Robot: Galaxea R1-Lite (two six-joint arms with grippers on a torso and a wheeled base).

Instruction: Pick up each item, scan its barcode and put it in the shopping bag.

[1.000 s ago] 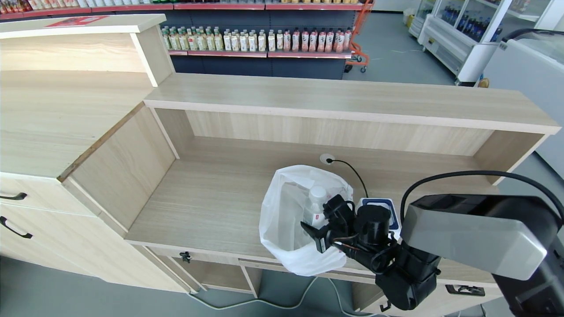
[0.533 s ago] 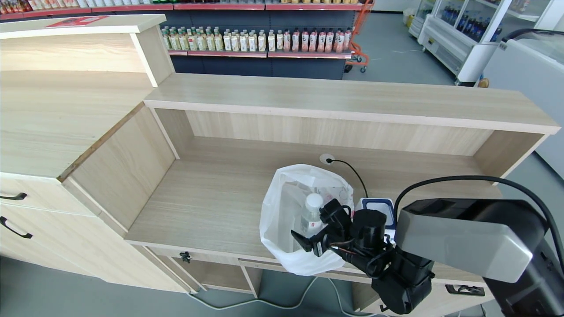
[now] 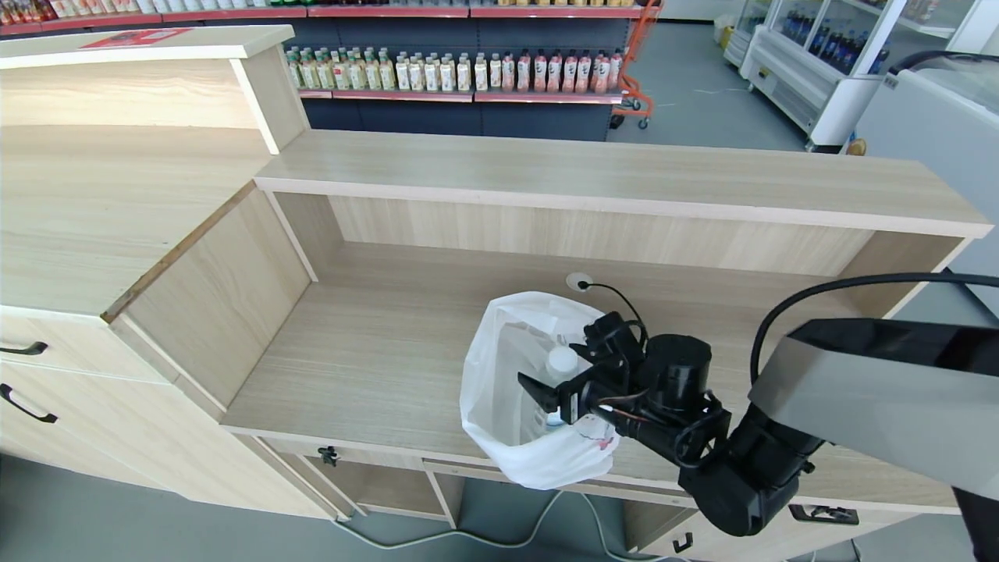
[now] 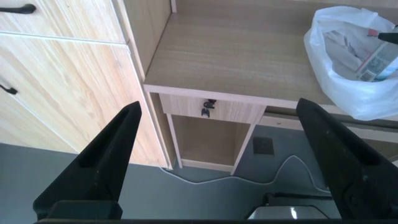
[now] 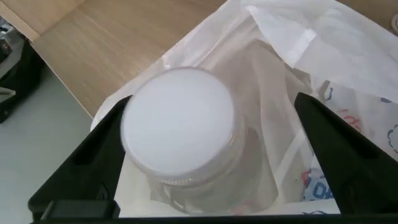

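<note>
White plastic shopping bag (image 3: pixel 488 367) is sitting open-mouthed directly under the right pincer (image 3: pixel 556 367), on the pale wood-grain counter (image 3: pixel 367 351); the clear bottle with the round white cap (image 5: pixel 180 118) is standing upright inside the bag, its cap lying between the pincer's two black fingers; the fingers are standing spread, one close beside the cap, the other well apart from it, so nothing is being pinched.

Judgement: the pincer is reaching over the bag's mouth because this is the drop-in step for the bottle; the slack bag walls are propping the bottle upright; the mouth is gaping toward the pincer, which is leaving room for a straight lift-out.

Left pincer (image 4: pixel 217 109) is hanging high off the counter's front edge, fingers spread wide and holding nothing, the bag lying well beyond one fingertip; judgement: it is keeping clear of the working arm.

Writing: red and blue print is showing on the bag wall just beside the right pincer's far finger; it is crumpled and cut off, not readable; the bottle's label is sitting below the cap, too hidden to read.
</note>
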